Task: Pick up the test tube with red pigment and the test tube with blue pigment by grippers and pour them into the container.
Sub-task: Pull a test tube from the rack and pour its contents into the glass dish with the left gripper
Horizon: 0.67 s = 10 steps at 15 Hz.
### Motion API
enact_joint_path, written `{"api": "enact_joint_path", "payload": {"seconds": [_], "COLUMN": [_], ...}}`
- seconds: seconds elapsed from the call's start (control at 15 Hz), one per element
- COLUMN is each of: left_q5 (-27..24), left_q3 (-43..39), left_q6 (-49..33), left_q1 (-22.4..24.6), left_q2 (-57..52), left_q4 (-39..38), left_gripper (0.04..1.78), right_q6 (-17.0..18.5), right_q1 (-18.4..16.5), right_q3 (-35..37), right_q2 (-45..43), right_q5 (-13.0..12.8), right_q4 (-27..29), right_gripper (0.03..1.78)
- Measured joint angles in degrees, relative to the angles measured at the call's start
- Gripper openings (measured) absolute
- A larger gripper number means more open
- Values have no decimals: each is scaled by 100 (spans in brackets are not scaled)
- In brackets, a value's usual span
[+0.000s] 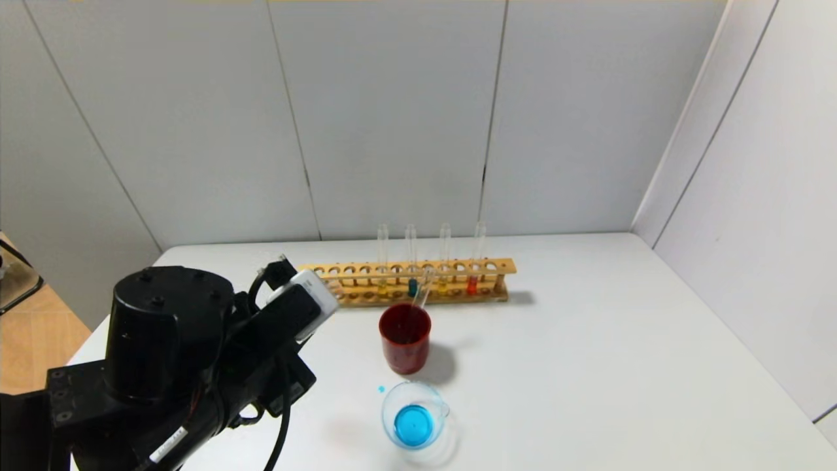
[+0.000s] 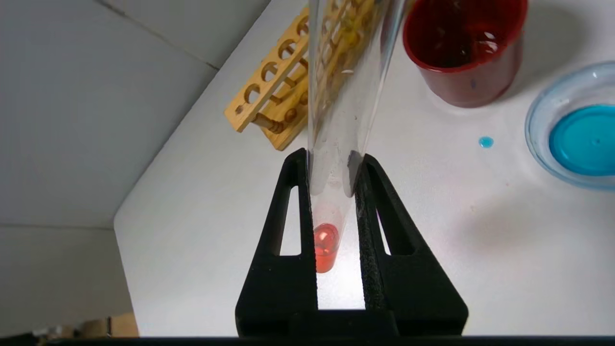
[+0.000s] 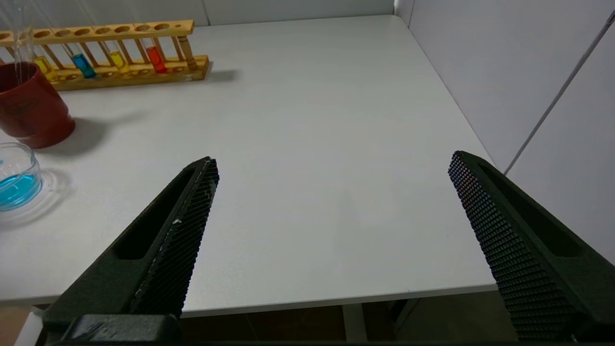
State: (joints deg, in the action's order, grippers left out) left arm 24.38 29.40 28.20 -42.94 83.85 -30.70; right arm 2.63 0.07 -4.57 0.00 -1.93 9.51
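Observation:
My left gripper (image 2: 331,156) is shut on the test tube with red pigment (image 2: 346,96), which has a little red-orange liquid (image 2: 325,250) at its round bottom. It holds the tube above the table, left of the red cup; in the head view my left wrist (image 1: 297,311) hides the fingers. A test tube with blue pigment (image 1: 412,286) stands in the wooden rack (image 1: 418,268), and another red tube (image 1: 472,284) stands there too. The glass container (image 1: 387,409) holds blue liquid at the front; it also shows in the left wrist view (image 2: 533,115). My right gripper (image 3: 332,161) is open and empty over the table's front right edge.
A dark-red cup (image 1: 405,353) stands between rack and container, with an empty clear tube (image 1: 424,288) leaning in it. Two yellow-liquid tubes stand in the rack. A blue drop (image 1: 381,389) lies on the table beside the container. Walls close in at the back and right.

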Motion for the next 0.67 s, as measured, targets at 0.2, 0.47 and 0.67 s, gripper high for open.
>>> {"api": "enact_joint_path", "payload": {"seconds": [0.2,0.47,0.67], "left_q5": [-399,-528,-518], "left_q3": [-243,-226,-199], "left_q6": [589,1430,1764], "left_q1": [-160,-255,-361], "left_q2": [138,501,783], "left_q4": [-74,-87,-83], "left_gripper": [30,30,30], "right_q6": [0,-2,0], "right_q1": [0,0,0], "right_q3": [0,0,0], "right_q2": [0,0,0], "right_q5": [0,0,2], "right_q4": [0,0,0], "right_gripper": [175,175,175]}}
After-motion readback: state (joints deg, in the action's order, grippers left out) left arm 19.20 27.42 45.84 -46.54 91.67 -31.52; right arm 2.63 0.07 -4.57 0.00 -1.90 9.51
